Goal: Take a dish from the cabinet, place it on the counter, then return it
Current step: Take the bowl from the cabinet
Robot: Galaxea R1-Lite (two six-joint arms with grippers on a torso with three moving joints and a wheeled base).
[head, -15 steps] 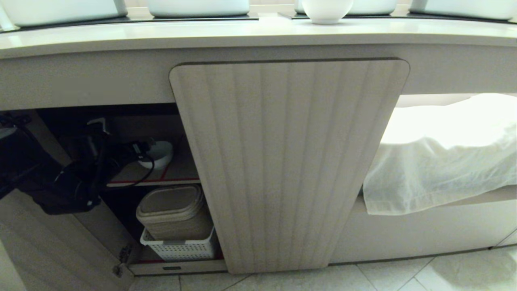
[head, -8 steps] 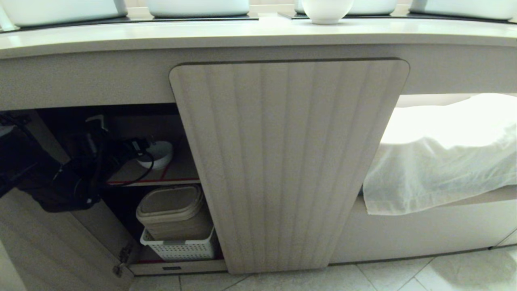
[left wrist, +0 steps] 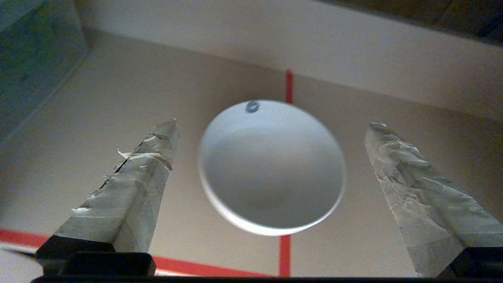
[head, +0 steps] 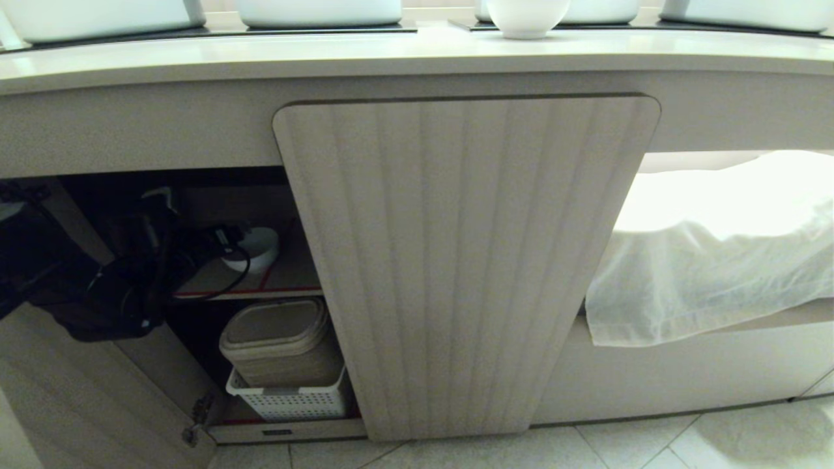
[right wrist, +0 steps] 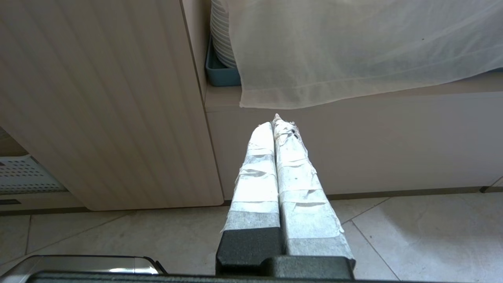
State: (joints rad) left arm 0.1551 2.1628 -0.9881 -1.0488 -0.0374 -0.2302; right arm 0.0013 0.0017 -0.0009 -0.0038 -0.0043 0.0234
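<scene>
Left pincer is held apart around the dotted white bowl on the cabinet shelf, ungripped; whether removal or return is underway cannot be determined.

Glossy white ceramic dish, matt ribbed wood-look cabinet, sheer white cloth, frayed tape-wrapped fingers.

Head cam low, facing cabinet

Dish on cabinet shelf — basket below, counter above.
</scene>
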